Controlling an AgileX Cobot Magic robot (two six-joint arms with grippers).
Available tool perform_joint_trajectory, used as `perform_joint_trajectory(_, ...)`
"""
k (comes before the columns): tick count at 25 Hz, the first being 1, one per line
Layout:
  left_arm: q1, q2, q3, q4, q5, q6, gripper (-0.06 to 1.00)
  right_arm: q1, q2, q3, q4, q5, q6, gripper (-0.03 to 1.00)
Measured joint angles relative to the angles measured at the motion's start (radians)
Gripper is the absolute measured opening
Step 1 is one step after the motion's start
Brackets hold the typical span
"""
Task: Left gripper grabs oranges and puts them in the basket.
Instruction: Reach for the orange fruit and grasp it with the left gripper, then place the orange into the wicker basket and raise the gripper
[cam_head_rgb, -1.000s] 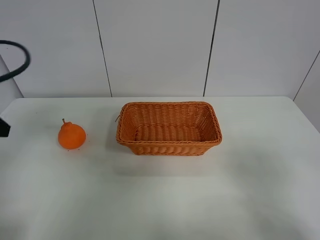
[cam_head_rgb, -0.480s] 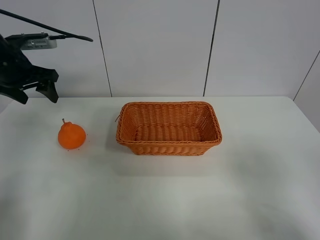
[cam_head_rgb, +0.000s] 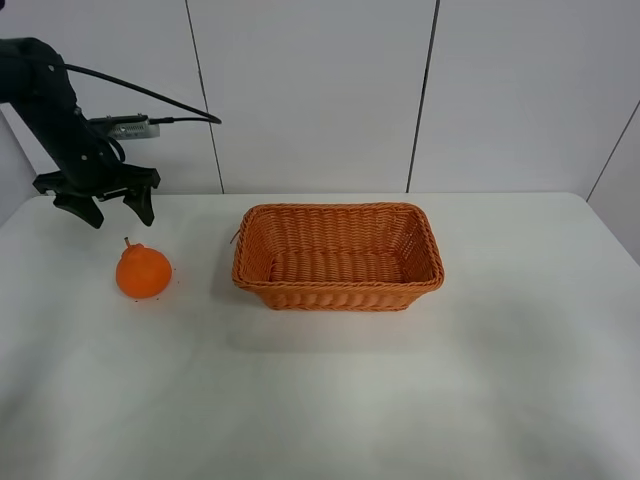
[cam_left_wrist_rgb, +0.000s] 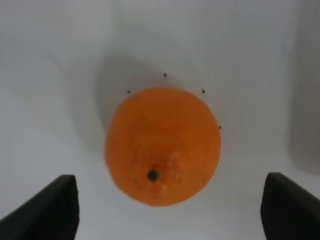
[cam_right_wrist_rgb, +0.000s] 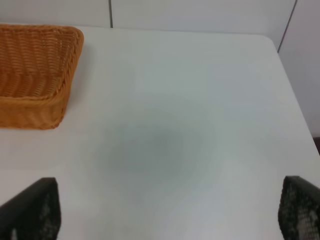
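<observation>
The left gripper is hanging in the air just above the orange, toward the table's back edge. Its claw is spread wide and gripping nothing. In the left wrist view both black fingers are standing well clear of the fruit on either side, with bare surface showing in each gap. The orange is sitting on the white table, stem up, and a few dark specks are lying around it. It is resting left of the basket, apart from it, with a strip of bare tabletop running between fruit and braided rim. The basket is sitting near the table's middle, its woven floor showing. Wide open table is stretching in front of both and off to the right. The right gripper is also spread open and held well away from the basket, out of the head camera's view.
</observation>
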Motion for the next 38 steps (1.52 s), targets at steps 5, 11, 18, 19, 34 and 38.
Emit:
perform_joint_trajectory(5,0.0,0.065,0.0,-0.01,0.002,0.01,0.85,0.0,0.0,0.0,0.0,0.0,0.0,0.69)
perform_joint_trajectory(11,0.0,0.115,0.0,-0.01,-0.024,0.015,0.85,0.0,0.0,0.0,0.0,0.0,0.0,0.69)
perform_joint_trajectory(18,0.0,0.166,0.0,0.013,-0.039,0.019,0.85,0.0,0.0,0.0,0.0,0.0,0.0,0.69)
perform_joint_trajectory(19,0.0,0.175,0.0,0.014,-0.039,0.019,0.85,0.0,0.0,0.0,0.0,0.0,0.0,0.69)
perform_joint_trajectory(34,0.0,0.175,0.022,0.034,-0.037,-0.002,0.24,0.0,0.0,0.0,0.0,0.0,0.0,0.69)
perform_joint_trajectory(38,0.0,0.141,-0.016,0.035,0.014,-0.002,0.24,0.0,0.0,0.0,0.0,0.0,0.0,0.69)
